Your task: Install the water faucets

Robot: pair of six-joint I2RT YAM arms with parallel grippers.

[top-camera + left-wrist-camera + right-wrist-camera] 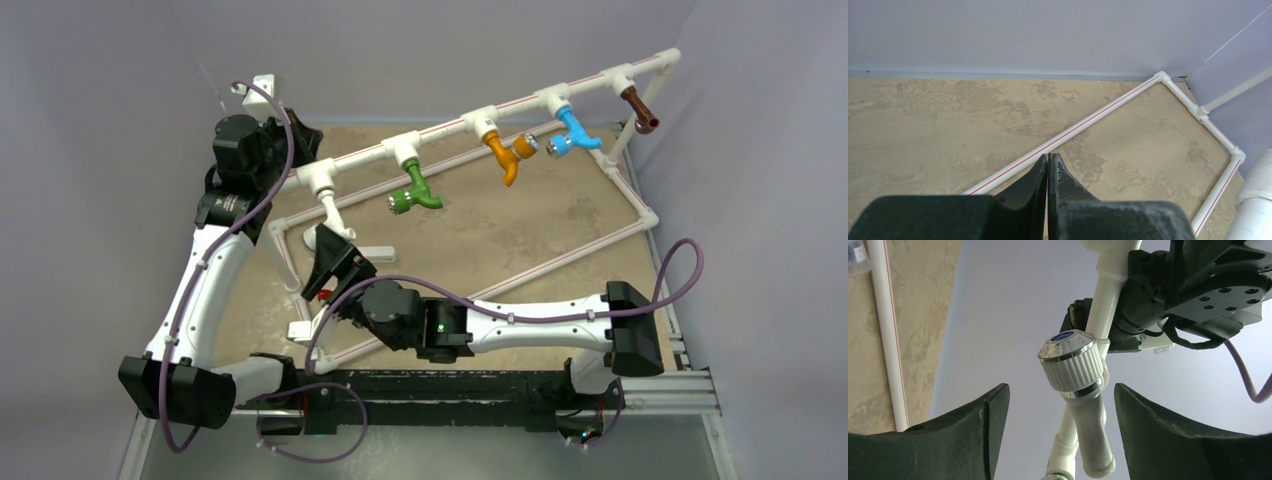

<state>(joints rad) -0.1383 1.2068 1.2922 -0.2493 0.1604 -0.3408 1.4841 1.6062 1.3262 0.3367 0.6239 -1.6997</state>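
right jaws stand spread wide, one on each side of the white faucet (1071, 365), touching neither its ribbed, silver-capped knob nor its stem. that faucet hangs below the leftmost t-fitting of the raised pipe (520, 100). left jaws are clenched tip to tip on nothing, up near the same end of the pipe, above the tan desk (923, 125). further along the pipe, each under its own t-fitting, hang the green faucet (415, 193), orange faucet (503, 152), blue faucet (575, 133) and brown faucet (638, 108).
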